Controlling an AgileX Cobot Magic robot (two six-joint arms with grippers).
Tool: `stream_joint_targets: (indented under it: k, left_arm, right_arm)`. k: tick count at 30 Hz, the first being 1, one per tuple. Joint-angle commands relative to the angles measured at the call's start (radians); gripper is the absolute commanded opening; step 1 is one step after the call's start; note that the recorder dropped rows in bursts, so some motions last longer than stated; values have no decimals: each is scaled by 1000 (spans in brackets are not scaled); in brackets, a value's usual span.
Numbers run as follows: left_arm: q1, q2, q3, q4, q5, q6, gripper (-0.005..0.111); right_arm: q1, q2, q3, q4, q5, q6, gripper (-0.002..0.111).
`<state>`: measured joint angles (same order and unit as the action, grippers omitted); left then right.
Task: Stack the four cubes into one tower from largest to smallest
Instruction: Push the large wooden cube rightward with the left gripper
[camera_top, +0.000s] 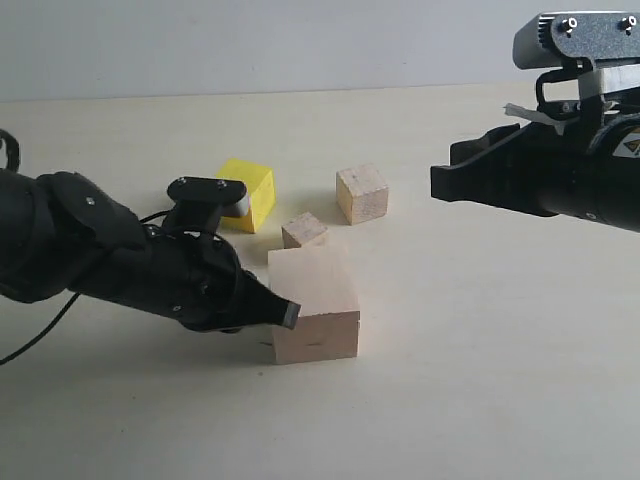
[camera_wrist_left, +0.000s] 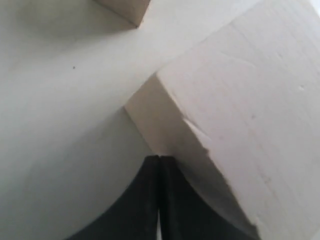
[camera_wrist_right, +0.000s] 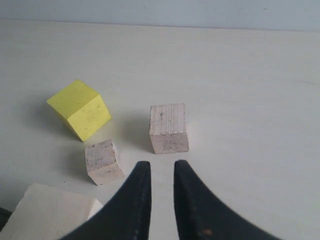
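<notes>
The left claw (camera_top: 286, 313) is lying low over the table (camera_top: 480, 380), fingers clenched together on nothing, and its tip is looking to be right up against a side corner of the large pale cube (camera_top: 315, 305). It is nudging or lining up rather than grasping.

The smallest tan cube (camera_top: 304, 229) is sitting just behind that big block, apart from it by a sliver. The yellow cube (camera_top: 250, 192) is resting farther back, close beside the left arm. The smaller tan cube (camera_top: 362, 193) is standing off to the other side, clear of the rest.

The right claw (camera_top: 440, 182) is hovering above the surface, well apart from every block, jaws narrowly parted and empty.

All four cubes are sitting singly on the table, so I'm calling this tower not yet begun, with three placements left. Open room is lying in front of and to the right of the base block. The tight spot is behind it, where the smallest cube is crowding the edge.
</notes>
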<state>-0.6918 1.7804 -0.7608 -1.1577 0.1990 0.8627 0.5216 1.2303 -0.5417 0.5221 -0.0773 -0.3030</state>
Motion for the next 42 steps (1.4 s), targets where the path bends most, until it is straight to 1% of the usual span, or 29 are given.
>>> stream_joint_targets:
  k: [1, 7, 14, 18, 20, 21, 24, 27, 28, 29, 30, 31, 32, 34, 35, 36, 38, 40, 42]
  left_arm:
    - [-6, 38, -70, -1, -3, -3, 0]
    - [-6, 80, -145, -1, 18, -3, 0]
    - [-6, 132, -197, -5, 34, -3, 0]
    - [-6, 139, -225, -5, 32, -3, 0]
    - [4, 127, -227, 9, 38, -3, 0]
    - [16, 115, -220, 22, 70, -8, 0]
    - [36, 67, -163, 53, 86, -10, 0]
    - [44, -25, -51, 98, 85, -10, 0]
    - [44, -46, -18, 112, 106, -10, 0]
    - [44, -53, 2, 125, 147, -3, 2]
    - [44, -53, 10, 140, 190, -3, 9]
    - [44, -51, 16, 151, 216, 2, 19]
    - [44, -51, 16, 154, 233, 17, 31]
    - [42, -51, 16, 154, 240, 69, 60]
    - [42, -49, 16, 154, 226, 110, 69]
    - [42, -45, 16, 149, 201, 145, 69]
    - [42, -36, 16, 143, 162, 198, 64]
    - [42, -29, 8, 100, 152, 236, 58]
    - [38, -16, -5, 46, 165, 299, 57]
  right_arm:
    - [2, 5, -4, -10, -3, -11, 18]
    - [2, 5, -4, -10, -1, -11, 18]
    - [2, 5, -4, -10, -1, -11, 18]
    - [2, 5, -4, -10, -1, -11, 18]
    - [2, 5, -4, -10, -1, -11, 18]
    - [2, 5, -4, -10, 1, -11, 18]
    - [2, 2, -4, -7, 18, -11, 18]
    - [2, 2, -4, -7, 31, -11, 18]
    - [2, 2, -4, -7, 33, -11, 18]
    - [2, 2, -4, -7, 33, -11, 18]
    - [2, 2, -4, -7, 33, -11, 18]
    - [2, 2, -4, -7, 34, -11, 18]
    - [2, 2, -4, -7, 34, -11, 18]
    - [2, 2, -4, -7, 35, -11, 18]
    - [2, 2, -4, -7, 42, -11, 18]
    - [2, 2, -4, -7, 49, -11, 18]
    - [2, 2, -4, -7, 56, -11, 18]
    - [2, 2, -4, -7, 58, -11, 18]
    - [2, 2, -4, -7, 58, -11, 18]
